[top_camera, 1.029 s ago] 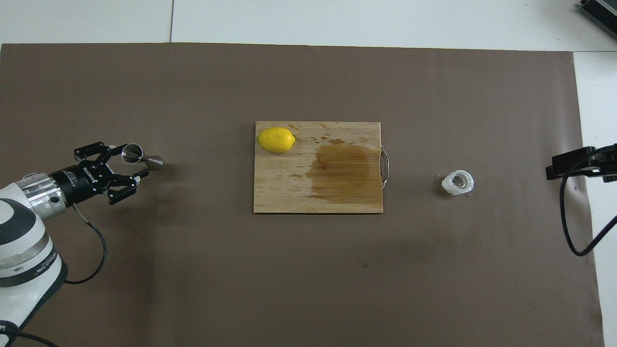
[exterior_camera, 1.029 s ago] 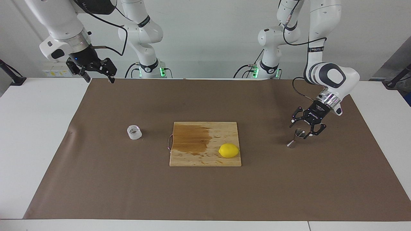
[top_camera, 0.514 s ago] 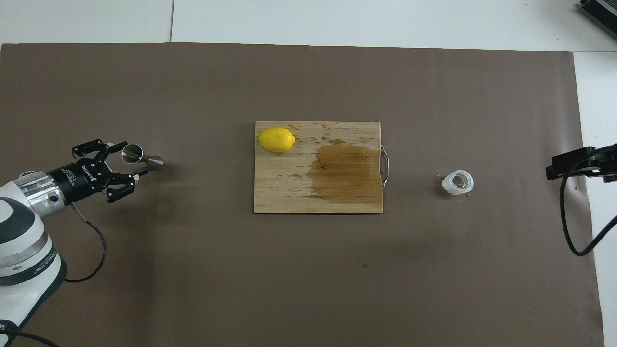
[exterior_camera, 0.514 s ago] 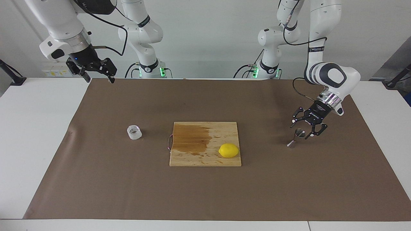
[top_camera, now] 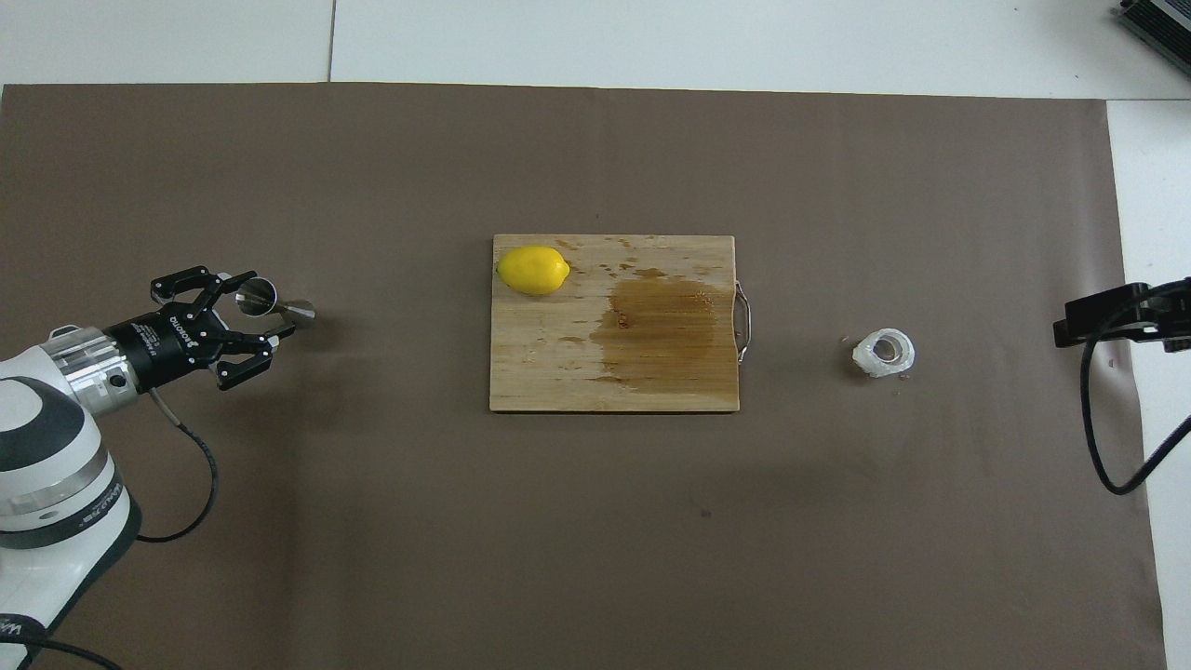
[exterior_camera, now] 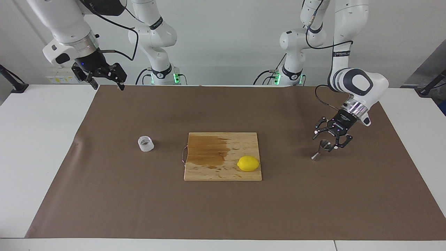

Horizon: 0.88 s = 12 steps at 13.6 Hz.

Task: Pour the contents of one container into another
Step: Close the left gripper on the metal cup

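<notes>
The steel jigger (exterior_camera: 321,150) stands upright on the brown mat toward the left arm's end of the table; it also shows in the overhead view (top_camera: 270,303). My left gripper (exterior_camera: 326,142) is open and tilted down at it, with a finger on either side of the jigger's upper cone and no visible grip (top_camera: 261,308). The clear glass jar (exterior_camera: 146,143) stands on the mat toward the right arm's end (top_camera: 885,352). My right gripper (exterior_camera: 108,84) waits open and empty, raised over the mat's edge at the right arm's end.
A wooden cutting board (exterior_camera: 244,143) with a dark wet stain lies mid-table (top_camera: 558,372). A yellow lemon (exterior_camera: 248,163) rests on its corner farthest from the robots, toward the left arm's end (top_camera: 533,270). The brown mat (exterior_camera: 223,209) covers most of the table.
My left gripper has shifted a little around the jigger's top, ending slightly closer in over it. The jigger, the jar and the right arm have not moved.
</notes>
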### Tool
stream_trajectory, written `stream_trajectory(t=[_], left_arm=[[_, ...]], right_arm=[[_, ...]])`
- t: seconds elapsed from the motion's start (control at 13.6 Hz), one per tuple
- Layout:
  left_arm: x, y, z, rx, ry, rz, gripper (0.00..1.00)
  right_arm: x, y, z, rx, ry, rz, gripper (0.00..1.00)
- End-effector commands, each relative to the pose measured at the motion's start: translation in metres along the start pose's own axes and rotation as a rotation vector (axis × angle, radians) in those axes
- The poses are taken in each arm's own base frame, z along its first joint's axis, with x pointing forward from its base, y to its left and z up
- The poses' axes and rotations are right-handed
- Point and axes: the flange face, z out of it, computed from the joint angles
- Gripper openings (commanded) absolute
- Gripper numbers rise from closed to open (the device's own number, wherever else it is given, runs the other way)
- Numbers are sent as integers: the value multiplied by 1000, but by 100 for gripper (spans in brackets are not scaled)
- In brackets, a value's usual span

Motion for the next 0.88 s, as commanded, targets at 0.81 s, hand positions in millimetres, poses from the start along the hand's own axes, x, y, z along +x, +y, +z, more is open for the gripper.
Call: stream_trajectory(t=[0.81], left_arm=[[2,6,-2,-24,-5,2,60]], right_arm=[[-4,1,-2,23,-3,-22,100]])
